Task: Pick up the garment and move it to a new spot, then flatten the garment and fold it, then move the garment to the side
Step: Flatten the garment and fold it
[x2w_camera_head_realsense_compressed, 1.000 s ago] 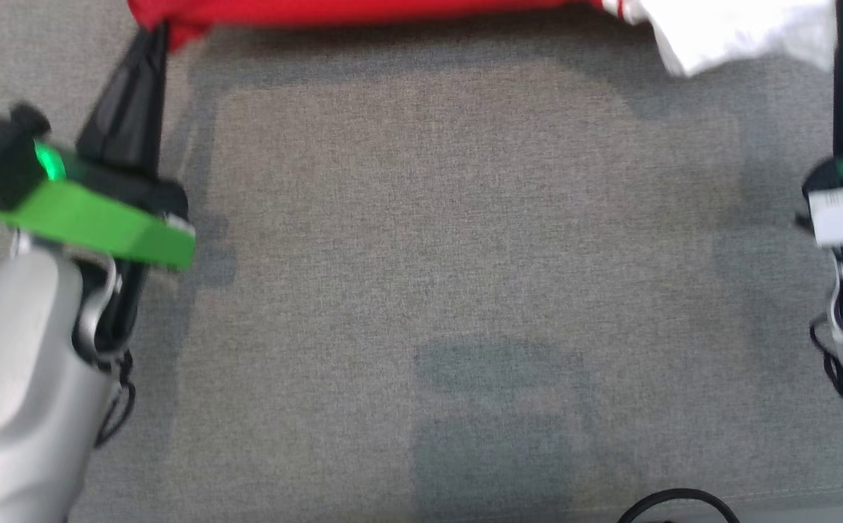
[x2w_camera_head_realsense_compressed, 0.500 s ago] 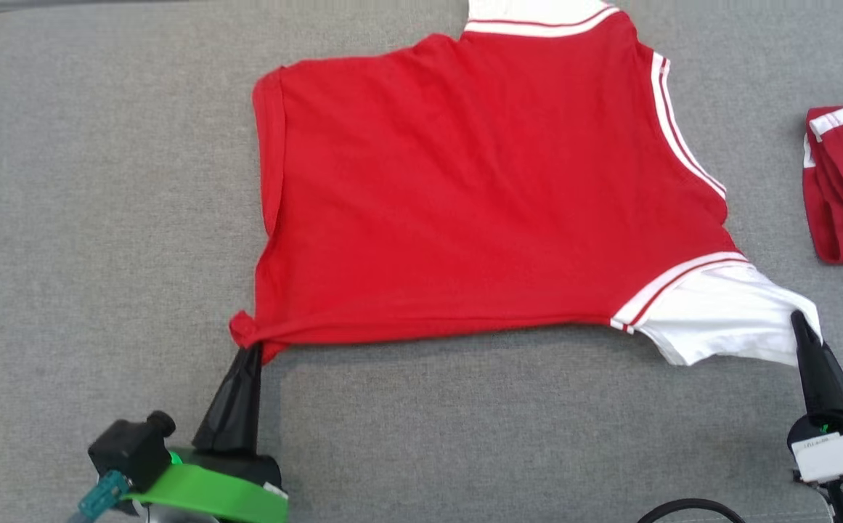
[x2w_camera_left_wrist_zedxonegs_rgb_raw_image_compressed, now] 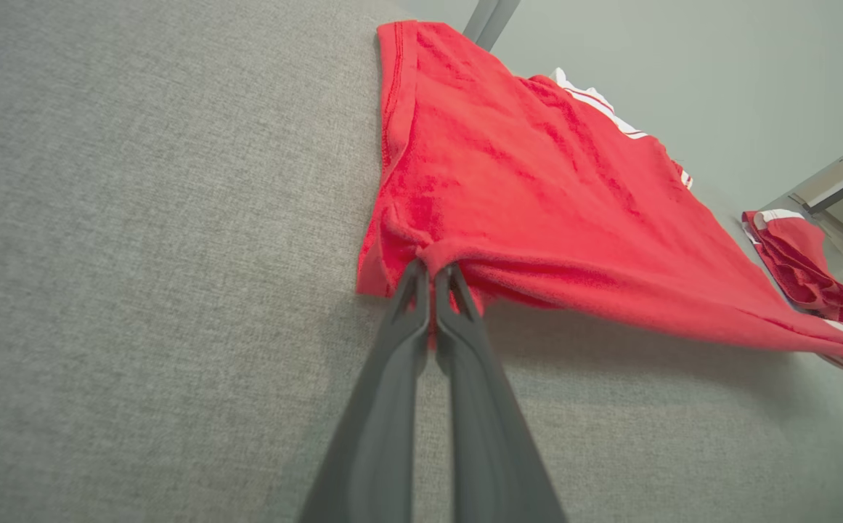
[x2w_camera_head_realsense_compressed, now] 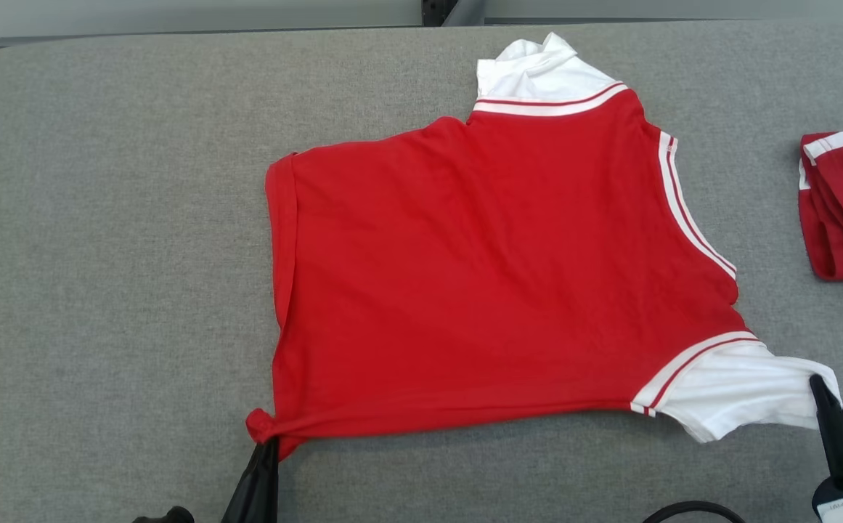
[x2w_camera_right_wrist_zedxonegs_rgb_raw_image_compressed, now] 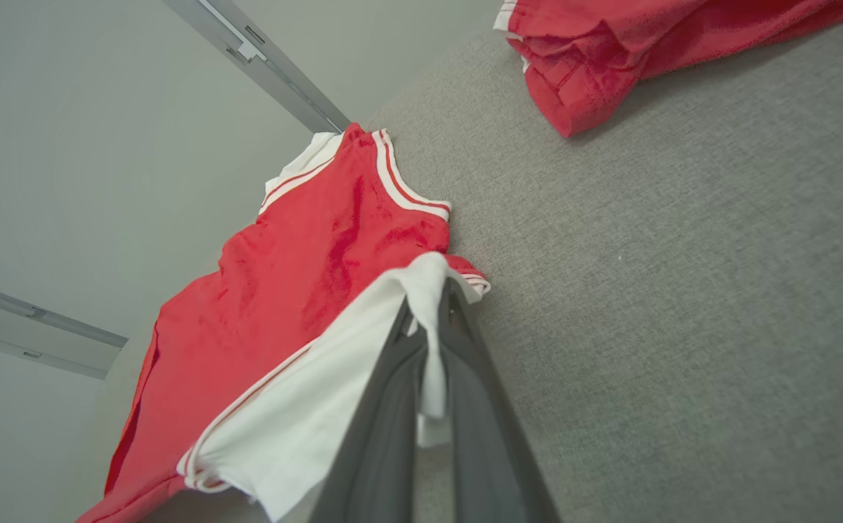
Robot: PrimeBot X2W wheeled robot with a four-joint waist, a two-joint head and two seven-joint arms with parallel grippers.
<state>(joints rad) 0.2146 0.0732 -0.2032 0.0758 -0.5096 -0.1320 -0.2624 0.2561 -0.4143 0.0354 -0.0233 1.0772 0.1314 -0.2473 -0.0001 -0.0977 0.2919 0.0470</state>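
Observation:
The garment is a red shirt with white striped sleeves, spread across the grey padded table. Its near edge is stretched taut between my two grippers. My left gripper is shut on the bunched red hem corner at the lower left. At the lower right my right gripper is shut on the tip of the white sleeve. The far white sleeve lies crumpled near the table's back edge. The garment lifts slightly off the table along the near edge.
A second red and white garment lies folded at the table's right edge, also seen as a folded pile. A black cable loops at the bottom edge. Grey wall and a metal rail lie beyond the table.
The head camera has tilted up, so the whole shirt has come into view and the arms have dropped to the bottom edge. Both grippers keep their hold on the near corners.

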